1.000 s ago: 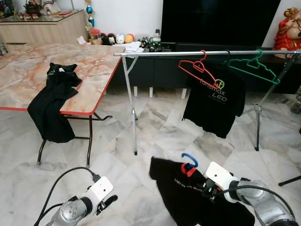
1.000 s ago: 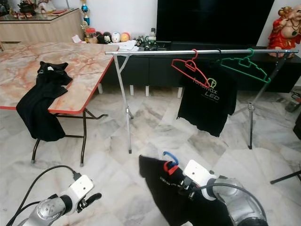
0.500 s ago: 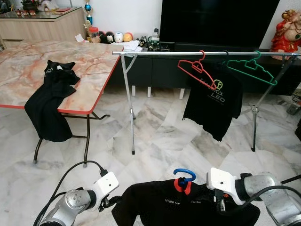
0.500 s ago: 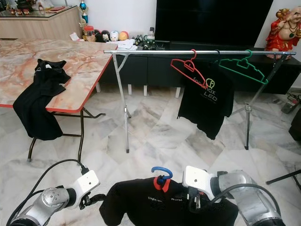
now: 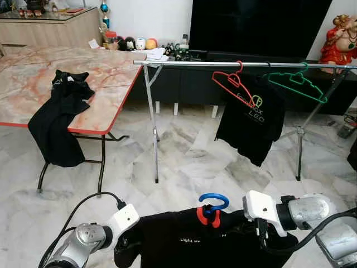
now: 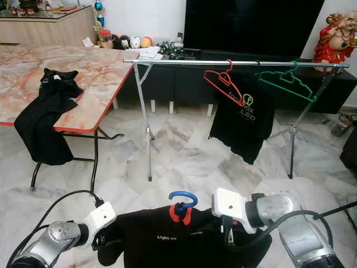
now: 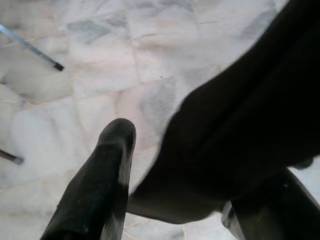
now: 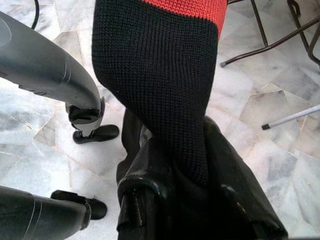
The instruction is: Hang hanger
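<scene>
Since a second ago the black shirt [image 5: 195,245] on its hanger [image 5: 210,207] has swung from edge-on to broadside, stretched left to right between both grippers near the robot, so it now lies parallel to the far rail [image 5: 245,65]. Its blue hook points up. The right gripper [image 8: 170,185] is clamped on fabric; the left gripper [image 7: 175,200] is open around the sleeve.

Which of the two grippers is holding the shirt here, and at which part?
Only the right one holds the black T-shirt on its blue-hooked red hanger: the right gripper is shut on one shoulder, the left gripper is open at the other.
</scene>
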Robot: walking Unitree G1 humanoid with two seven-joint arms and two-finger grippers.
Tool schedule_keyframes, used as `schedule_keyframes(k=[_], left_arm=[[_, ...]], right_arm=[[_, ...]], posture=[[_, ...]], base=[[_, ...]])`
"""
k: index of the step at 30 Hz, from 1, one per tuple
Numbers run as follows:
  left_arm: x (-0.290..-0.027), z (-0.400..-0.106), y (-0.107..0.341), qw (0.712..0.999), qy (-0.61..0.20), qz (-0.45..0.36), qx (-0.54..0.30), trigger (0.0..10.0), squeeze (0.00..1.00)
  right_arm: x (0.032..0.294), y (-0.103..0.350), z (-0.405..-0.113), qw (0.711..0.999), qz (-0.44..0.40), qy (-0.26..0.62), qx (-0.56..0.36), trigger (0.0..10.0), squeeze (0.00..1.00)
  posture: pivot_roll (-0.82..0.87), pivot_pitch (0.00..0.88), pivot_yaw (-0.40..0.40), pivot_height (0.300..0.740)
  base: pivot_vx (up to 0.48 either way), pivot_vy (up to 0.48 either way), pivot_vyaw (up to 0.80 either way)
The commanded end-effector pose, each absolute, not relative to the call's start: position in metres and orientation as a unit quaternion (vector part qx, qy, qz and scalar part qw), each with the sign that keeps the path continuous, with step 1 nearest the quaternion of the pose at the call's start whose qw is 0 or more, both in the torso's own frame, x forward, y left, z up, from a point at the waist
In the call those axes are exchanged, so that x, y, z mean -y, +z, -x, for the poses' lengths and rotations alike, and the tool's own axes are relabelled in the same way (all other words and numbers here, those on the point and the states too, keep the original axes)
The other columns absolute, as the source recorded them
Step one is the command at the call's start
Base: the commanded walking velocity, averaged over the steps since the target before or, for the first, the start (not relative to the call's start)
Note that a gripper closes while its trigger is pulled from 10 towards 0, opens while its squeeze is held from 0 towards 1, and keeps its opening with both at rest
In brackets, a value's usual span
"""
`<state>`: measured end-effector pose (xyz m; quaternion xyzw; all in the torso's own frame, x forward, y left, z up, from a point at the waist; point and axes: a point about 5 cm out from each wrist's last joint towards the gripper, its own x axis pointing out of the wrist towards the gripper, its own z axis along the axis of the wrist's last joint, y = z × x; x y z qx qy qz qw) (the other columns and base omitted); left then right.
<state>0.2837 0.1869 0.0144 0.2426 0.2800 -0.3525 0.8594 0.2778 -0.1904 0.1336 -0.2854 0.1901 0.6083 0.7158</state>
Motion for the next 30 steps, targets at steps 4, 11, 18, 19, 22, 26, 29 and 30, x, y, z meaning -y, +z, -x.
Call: schedule_keyframes(k=[4,11,18,19,22,26,29,30], left_arm=[[-0.188,-0.285,0.014,0.86,-0.349,-0.238,-0.284,0.0,0.0],[-0.183,-0.288,0.016,0.867,-0.351,-0.22,-0.276,0.0,0.0],[-0.179,-0.287,0.016,0.866,-0.36,-0.213,-0.273,0.0,0.0],[-0.178,-0.288,0.016,0.868,-0.358,-0.213,-0.271,0.0,0.0],[-0.176,-0.289,0.015,0.871,-0.353,-0.21,-0.268,0.0,0.0],[-0.176,-0.288,0.014,0.869,-0.353,-0.216,-0.27,0.0,0.0],[-0.18,-0.289,0.014,0.873,-0.336,-0.225,-0.273,0.0,0.0],[-0.181,-0.289,0.014,0.873,-0.334,-0.228,-0.274,0.0,0.0]], right_arm=[[0.192,0.144,-0.278,0.726,0.285,0.603,-0.167,10.0,0.0],[0.189,0.142,-0.279,0.735,0.274,0.598,-0.167,10.0,0.0],[0.187,0.14,-0.279,0.74,0.267,0.595,-0.164,10.0,0.0],[0.186,0.139,-0.279,0.742,0.264,0.595,-0.164,10.0,0.0],[0.183,0.136,-0.279,0.742,0.262,0.595,-0.166,10.0,0.0],[0.184,0.135,-0.28,0.743,0.264,0.592,-0.167,10.0,0.0],[0.185,0.133,-0.281,0.745,0.268,0.586,-0.172,10.0,0.0],[0.185,0.133,-0.281,0.745,0.269,0.585,-0.174,10.0,0.0]], posture=[[0.02,0.0,-0.043,0.74],[0.02,0.0,-0.041,0.74],[0.02,0.0,-0.036,0.74],[0.02,0.0,-0.036,0.74],[0.02,0.0,-0.035,0.74],[0.02,0.0,-0.036,0.74],[0.02,0.0,-0.036,0.74],[0.02,0.0,-0.034,0.74]], base=[[0.0,0.0,0.0],[0.0,0.0,0.0],[0.0,0.0,0.0],[0.0,0.0,0.0],[0.0,0.0,0.0],[0.0,0.0,0.0],[0.0,0.0,0.0],[0.0,0.0,0.0]])
